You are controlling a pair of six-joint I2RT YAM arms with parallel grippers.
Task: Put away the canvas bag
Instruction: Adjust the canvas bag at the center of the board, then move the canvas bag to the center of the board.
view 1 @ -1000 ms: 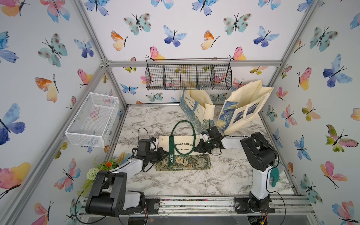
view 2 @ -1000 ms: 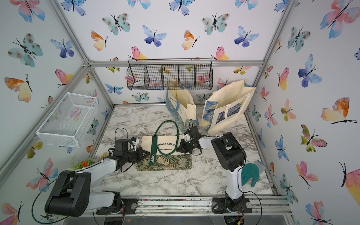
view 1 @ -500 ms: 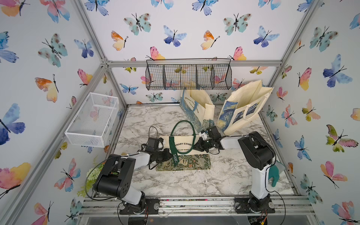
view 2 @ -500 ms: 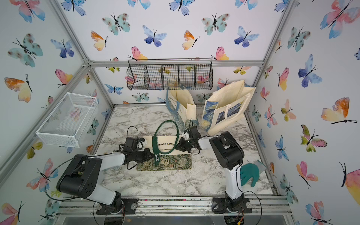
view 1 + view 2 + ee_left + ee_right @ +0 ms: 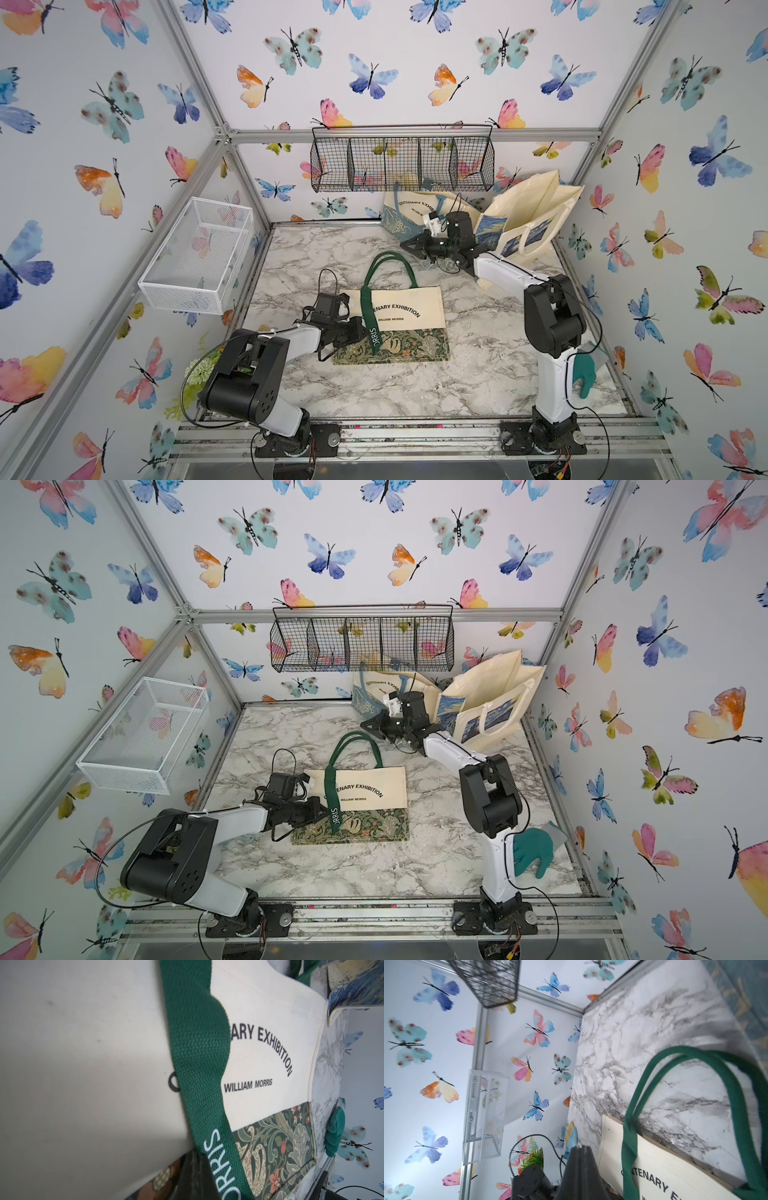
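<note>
Standing totes (image 5: 536,208) crowd the far-right tabletop (image 5: 415,386).

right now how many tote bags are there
3: flat bag mid-table; second bag under the black wire basket; blue-printed bag in the far right corner. More may be hidden.

Butterfly-papered walls (image 5: 395,62) stood round me, over a marble tabletop (image 5: 395,386). A black wire basket (image 5: 402,160) hung on the far wall, a white mesh basket (image 5: 199,253) on the left.
</note>
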